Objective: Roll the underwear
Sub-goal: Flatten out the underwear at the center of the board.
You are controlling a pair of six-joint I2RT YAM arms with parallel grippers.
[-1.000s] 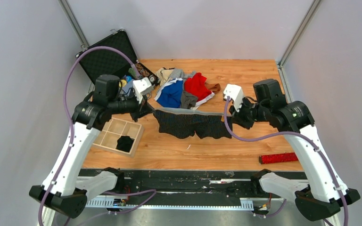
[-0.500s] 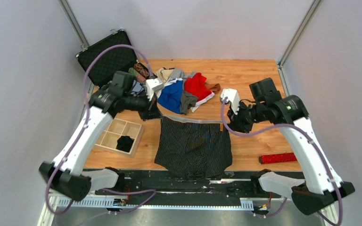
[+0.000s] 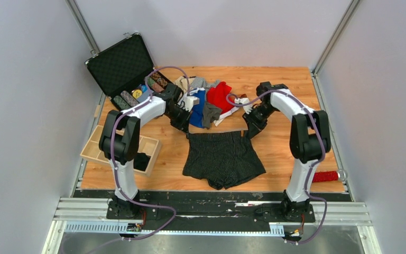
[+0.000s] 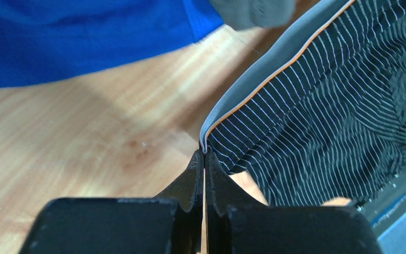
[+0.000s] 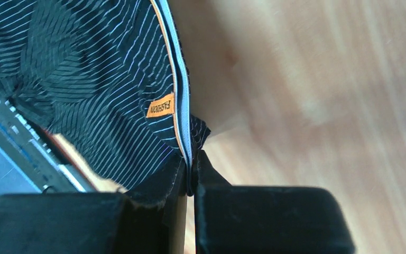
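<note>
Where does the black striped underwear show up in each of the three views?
Top external: black striped underwear spread at centre, between the two arms.
Left wrist: fills the right side, waistband corner pinched in the left hand.
Right wrist: fills the upper left, waistband corner pinched in the right hand.
Shared landmark: its grey waistband with orange piping.

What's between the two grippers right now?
The waistband of the black striped underwear, pinched by left gripper and right gripper; top view shows it.

Underwear (image 3: 223,159) black, thin white stripes; waistband (image 4: 261,69) grey, orange piping.
</note>
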